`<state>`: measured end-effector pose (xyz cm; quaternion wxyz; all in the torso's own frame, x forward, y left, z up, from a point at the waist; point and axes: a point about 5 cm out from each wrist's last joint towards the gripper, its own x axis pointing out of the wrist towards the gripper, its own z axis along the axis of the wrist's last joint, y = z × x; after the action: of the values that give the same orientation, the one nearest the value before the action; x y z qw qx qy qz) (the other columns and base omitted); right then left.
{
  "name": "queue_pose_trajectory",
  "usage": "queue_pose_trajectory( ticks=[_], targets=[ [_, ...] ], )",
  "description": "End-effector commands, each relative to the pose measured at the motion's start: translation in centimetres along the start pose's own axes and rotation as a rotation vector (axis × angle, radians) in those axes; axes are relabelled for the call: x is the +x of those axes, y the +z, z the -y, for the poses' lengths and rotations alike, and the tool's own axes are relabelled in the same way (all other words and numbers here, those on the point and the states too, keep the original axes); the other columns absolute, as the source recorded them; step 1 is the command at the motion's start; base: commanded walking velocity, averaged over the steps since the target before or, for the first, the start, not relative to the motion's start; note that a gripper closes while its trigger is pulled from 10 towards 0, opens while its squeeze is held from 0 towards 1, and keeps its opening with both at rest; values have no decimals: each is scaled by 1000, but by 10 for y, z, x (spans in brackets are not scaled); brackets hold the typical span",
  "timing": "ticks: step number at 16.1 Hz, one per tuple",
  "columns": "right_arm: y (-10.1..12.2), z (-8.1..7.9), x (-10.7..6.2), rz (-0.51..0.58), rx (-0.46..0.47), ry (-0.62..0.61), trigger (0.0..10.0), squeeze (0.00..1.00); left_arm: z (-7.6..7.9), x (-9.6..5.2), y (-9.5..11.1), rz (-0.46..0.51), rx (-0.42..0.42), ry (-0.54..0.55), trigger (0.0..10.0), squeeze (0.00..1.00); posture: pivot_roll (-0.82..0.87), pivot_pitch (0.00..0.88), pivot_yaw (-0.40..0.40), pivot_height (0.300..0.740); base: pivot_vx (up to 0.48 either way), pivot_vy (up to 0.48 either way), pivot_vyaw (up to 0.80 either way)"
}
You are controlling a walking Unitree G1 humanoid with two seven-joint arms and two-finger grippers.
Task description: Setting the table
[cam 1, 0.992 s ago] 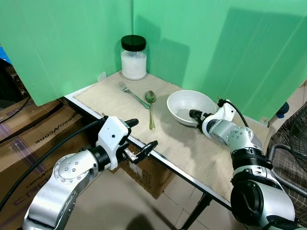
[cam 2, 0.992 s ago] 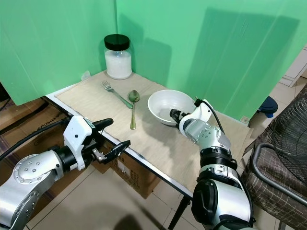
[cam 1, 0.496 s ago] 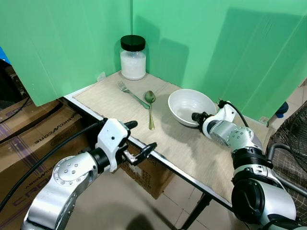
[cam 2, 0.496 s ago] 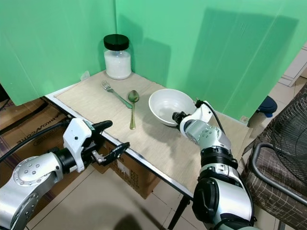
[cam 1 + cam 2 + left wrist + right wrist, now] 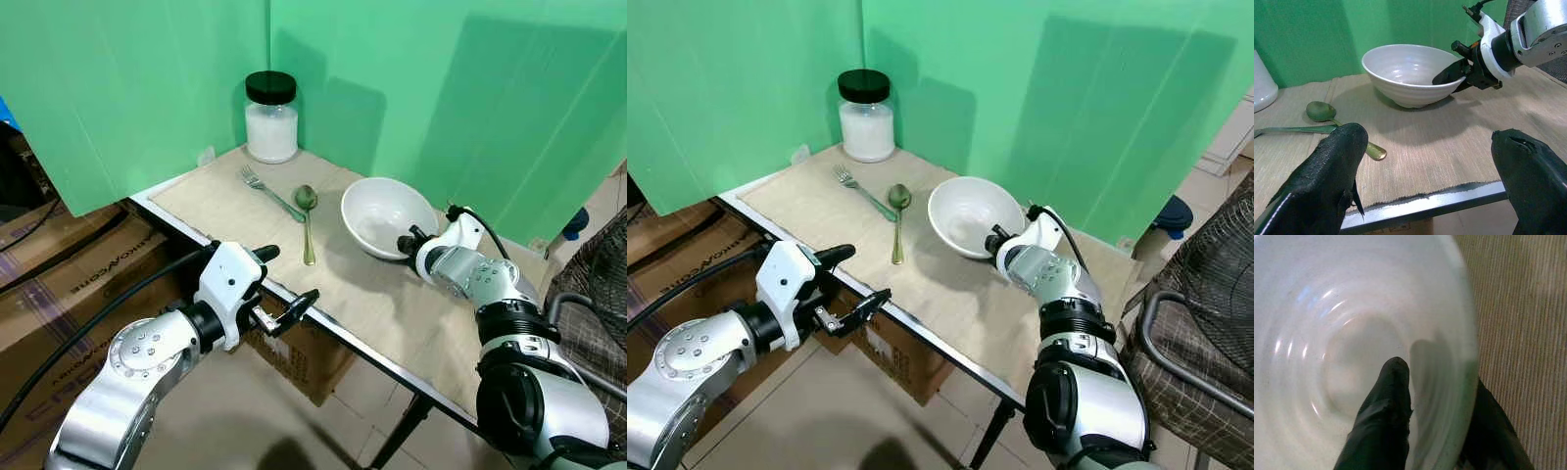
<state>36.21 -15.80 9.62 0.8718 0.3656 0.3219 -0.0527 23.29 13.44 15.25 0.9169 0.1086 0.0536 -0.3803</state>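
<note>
Nearest the camera, the left gripper [image 5: 282,290] hangs just off the near edge of the table [image 5: 362,348], its two black fingers spread wide with nothing between them; the left wrist view looks across the tabletop between those fingers [image 5: 1327,181]. Under the table, cardboard boxes [image 5: 59,284] sit on the tiled floor. On the beige table mat [image 5: 333,294] a spoon [image 5: 308,217] lies with its bowl pointing away and its handle toward the near edge, and just beside it, on the left, a fork [image 5: 269,191] lies at an angle, its handle end close to the spoon's bowl. To the right, the white bowl [image 5: 382,211] is tilted on the mat, its right rim dipped. The right gripper [image 5: 411,241] pinches that rim: one finger [image 5: 1383,421] lies inside the bowl against the wall, the other sits outside beneath the rim. Farthest back, in the corner of the green backdrop [image 5: 441,88], a glass jar [image 5: 271,117] of white contents with a black lid stands upright.
</note>
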Motion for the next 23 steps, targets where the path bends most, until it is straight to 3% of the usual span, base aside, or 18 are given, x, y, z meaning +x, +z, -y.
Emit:
queue_pose_trajectory(
  ticks=[1, 8, 10, 12, 13, 14, 15, 16, 18, 20, 21, 22, 23],
  targets=[
    [6, -8, -1, 8, -23, 13, 0, 0, 0, 3, 4, 11, 24, -4, 10000, 537, 90, 0, -63, 740, 0, 0, 0],
    [19, -13, -8, 57, -13, 39, 0, 0, -5, 12, 5, 23, 53, 1, 10000, 537, 78, 0, -49, 740, 0, 0, 0],
    [32, -13, -24, 145, -70, 90, 0, 0, -9, 16, 6, 35, 60, 13, 10000, 537, 71, 0, -49, 740, 0, 0, 0],
    [42, -15, -39, 221, -72, 139, 0, 0, -9, 19, 7, 47, 65, 18, 10000, 537, 66, 0, -52, 740, 0, 0, 0],
    [54, -17, -58, 354, -107, 175, 0, 0, -9, 22, 8, 63, 62, 27, 10000, 537, 62, 0, -55, 740, 0, 0, 0],
    [58, -19, -67, 421, -156, 199, 0, 0, -9, 23, 9, 69, 62, 34, 10000, 537, 62, 0, -55, 740, 0, 0, 0],
    [58, -22, -101, 523, -271, 301, 0, 0, -12, 26, 16, 128, 53, 95, 10000, 541, 53, 0, -48, 740, 0, 0, 0],
    [57, -21, -107, 530, -284, 314, 0, 0, -13, 26, 18, 143, 46, 111, 10000, 541, 53, 0, -48, 740, 0, 0, 0],
    [46, -20, -149, 679, -428, 374, 0, 0, -13, 29, 26, 201, 25, 170, 10000, 537, 27, 0, -28, 740, 0, 0, 0],
    [32, -20, -167, 746, -516, 393, 0, 0, -13, 26, 26, 220, 8, 227, 10000, 541, 14, 0, -13, 740, 0, 0, 0],
    [18, -14, -172, 736, -481, 410, 10000, 0, -11, 24, 28, 238, -12, 279, 10000, 533, 19, 0, -26, 740, 0, 0, 0],
    [14, -12, -173, 733, -455, 410, 10000, 0, -10, 23, 27, 237, -15, 289, 10000, 533, 19, 0, -26, 740, 0, 0, 0],
    [3, -10, -173, 736, -514, 390, 10000, 0, -11, 21, 20, 198, -36, 324, 10000, 459, 4, 0, -13, 740, 0, 0, 0]
  ],
)
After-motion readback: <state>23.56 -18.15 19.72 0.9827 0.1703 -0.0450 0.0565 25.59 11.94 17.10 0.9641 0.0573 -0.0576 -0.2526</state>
